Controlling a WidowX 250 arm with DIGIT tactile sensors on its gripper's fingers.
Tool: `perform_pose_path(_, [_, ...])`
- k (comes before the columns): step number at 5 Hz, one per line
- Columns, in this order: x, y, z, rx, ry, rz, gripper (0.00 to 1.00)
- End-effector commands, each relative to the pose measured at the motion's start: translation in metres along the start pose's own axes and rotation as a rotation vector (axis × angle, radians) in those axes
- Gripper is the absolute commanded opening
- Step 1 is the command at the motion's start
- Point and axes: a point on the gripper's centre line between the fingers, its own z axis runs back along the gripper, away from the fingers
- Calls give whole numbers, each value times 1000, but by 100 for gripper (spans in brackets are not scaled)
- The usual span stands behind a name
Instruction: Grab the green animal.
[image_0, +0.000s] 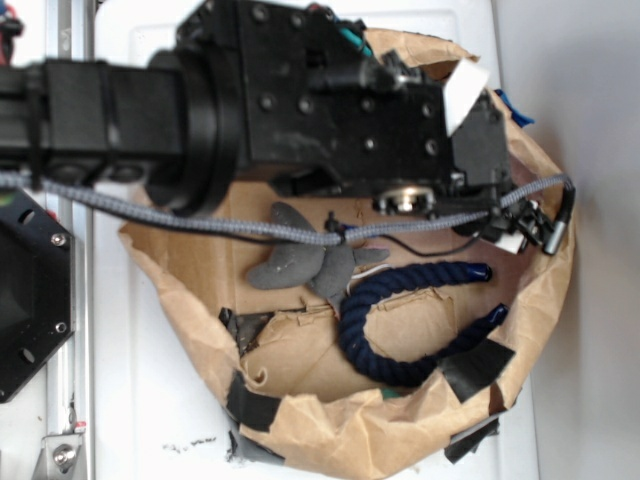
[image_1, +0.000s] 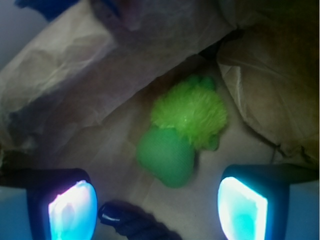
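The gripper (image_1: 157, 207) hung spread and empty (approach step, by my reading) with the green animal (image_1: 181, 135) mid-frame above its fingertips; next, descend and close

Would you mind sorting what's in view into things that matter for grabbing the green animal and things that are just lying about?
Belongs to the job:
- green animal, on the paper between the open fingers
- gripper

Just lying about:
- grey plush shark
- dark blue rope
- brown paper bin holding everything
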Motion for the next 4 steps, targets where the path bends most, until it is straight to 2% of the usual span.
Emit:
perform_pose_path(1, [20, -2, 16, -50, -39, 19, 100])
perform_pose_path(2, [20, -2, 16, -50, -39, 19, 100])
perform_pose_path(4, [15, 24, 7, -57, -43, -85, 100])
